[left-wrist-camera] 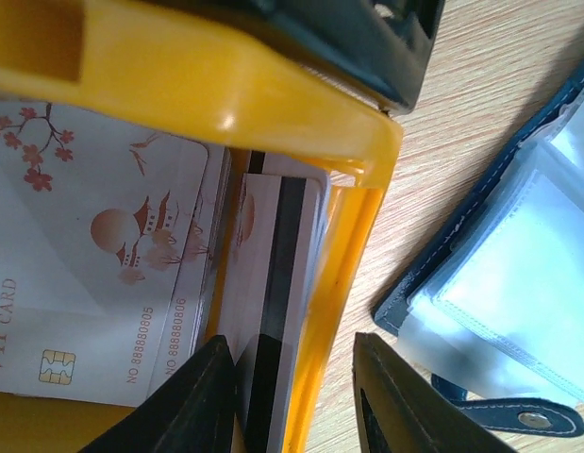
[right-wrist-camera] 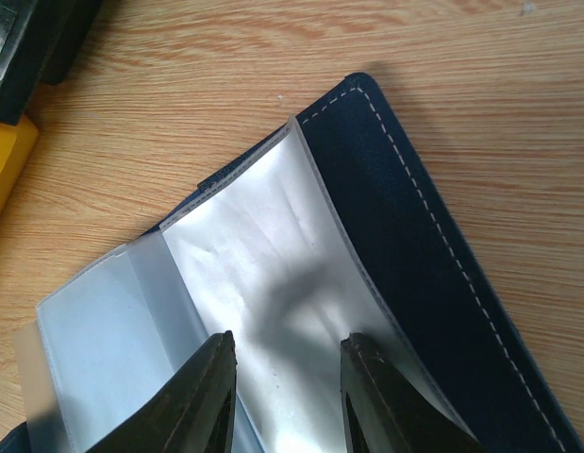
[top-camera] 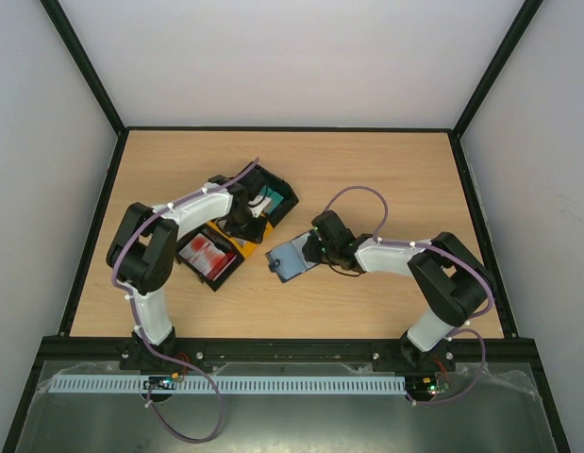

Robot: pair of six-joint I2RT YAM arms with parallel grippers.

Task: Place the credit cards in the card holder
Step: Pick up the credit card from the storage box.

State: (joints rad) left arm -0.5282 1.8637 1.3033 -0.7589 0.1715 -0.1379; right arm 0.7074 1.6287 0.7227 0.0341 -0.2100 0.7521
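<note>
The card holder [top-camera: 290,260] lies open on the table, navy cover [right-wrist-camera: 433,255] down and clear sleeves [right-wrist-camera: 263,245] up. It also shows in the left wrist view [left-wrist-camera: 518,283] with its clasp tab [left-wrist-camera: 518,418]. My right gripper [right-wrist-camera: 287,377] is open, its fingertips low over a sleeve; it shows from above [top-camera: 310,251]. Several whitish credit cards [left-wrist-camera: 103,274] lie in a yellow tray [left-wrist-camera: 348,255], and one with a dark stripe [left-wrist-camera: 282,255] is by the tray wall. My left gripper [left-wrist-camera: 296,377] is open, straddling that wall and the striped card.
A black tray [top-camera: 208,257] with red-and-white cards sits left of the holder. Another black tray [top-camera: 269,195] stands behind the yellow one. The left arm [top-camera: 183,222] arches over the trays. A dark rail edges the table.
</note>
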